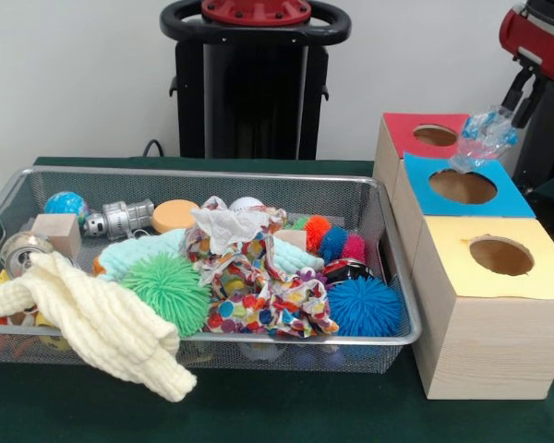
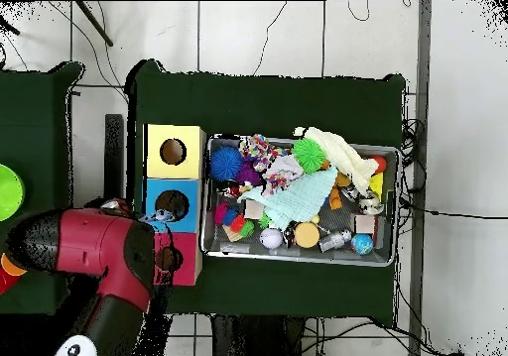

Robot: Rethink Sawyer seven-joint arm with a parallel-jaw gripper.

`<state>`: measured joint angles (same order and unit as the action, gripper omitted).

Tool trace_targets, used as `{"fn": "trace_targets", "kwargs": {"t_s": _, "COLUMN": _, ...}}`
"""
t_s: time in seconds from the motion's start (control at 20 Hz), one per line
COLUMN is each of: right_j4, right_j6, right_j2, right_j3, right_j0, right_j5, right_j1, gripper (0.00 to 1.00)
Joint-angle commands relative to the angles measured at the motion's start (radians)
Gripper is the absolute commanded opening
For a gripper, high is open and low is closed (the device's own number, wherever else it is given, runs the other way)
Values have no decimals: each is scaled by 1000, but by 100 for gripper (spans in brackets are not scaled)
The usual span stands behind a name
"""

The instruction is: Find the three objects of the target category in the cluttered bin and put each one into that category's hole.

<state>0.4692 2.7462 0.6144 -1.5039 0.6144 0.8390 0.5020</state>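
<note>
Table [image 1: 286, 415] under dark green cloth

Crumpled clear plastic [image 1: 483, 136] held above blue-topped box hole [image 1: 463, 186].

No writing, label, brand, number or sign can be read anywhere in either view. The three boxes [image 1: 480, 277] show only plain coloured tops (red, blue, yellow), each with a round hole and no lettering. The patterned cloth [image 1: 258, 295] in the bin [image 1: 388, 231] carries coloured dots, not characters. The small globe ball [image 1: 66, 203] has markings too small to tell.
</note>
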Motion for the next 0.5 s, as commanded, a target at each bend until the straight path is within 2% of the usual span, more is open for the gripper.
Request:
{"fn": "trace_targets", "kwargs": {"t_s": 0.05, "right_j4": 40, "right_j6": 287, "right_j2": -40, "right_j3": -26, "right_j0": -6, "right_j5": -64, "right_j1": -43, "gripper": 0}}
{"fn": "trace_targets", "kwargs": {"t_s": 0.35, "right_j4": 39, "right_j6": 274, "right_j2": -42, "right_j3": -14, "right_j0": -19, "right_j5": -33, "right_j1": -35, "gripper": 0}}
{"fn": "trace_targets", "kwargs": {"t_s": 0.5, "right_j4": 38, "right_j6": 253, "right_j2": -49, "right_j3": -20, "right_j0": -32, "right_j5": -51, "right_j1": -30, "gripper": 0}}
